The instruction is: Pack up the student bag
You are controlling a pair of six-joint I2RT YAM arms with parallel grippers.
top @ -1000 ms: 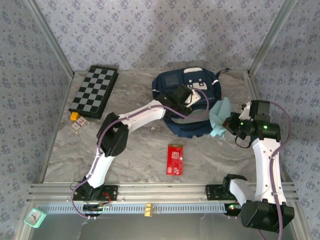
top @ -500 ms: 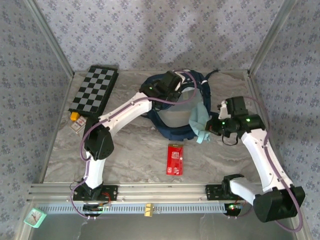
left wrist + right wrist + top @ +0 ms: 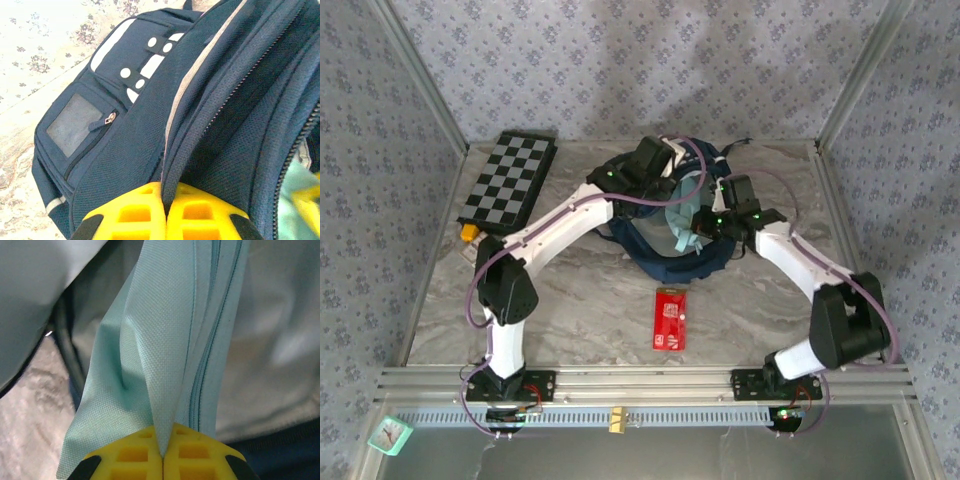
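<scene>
Left tool (image 3: pixel 165 197) is pinching the navy-blue fabric backpack (image 3: pixel 120 150) by its rim, right tool (image 3: pixel 163 447) is clamping a pale teal zippered cloth (image 3: pixel 165 350).

I read no lettering on the student bag (image 3: pixel 125 150); the red packet's (image 3: pixel 669 318) white print is too small to make out.

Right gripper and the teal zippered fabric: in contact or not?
Touching. Right wrist view: the right gripper is shut on a fold of the teal zippered fabric, which is pinched between its jaws.
</scene>
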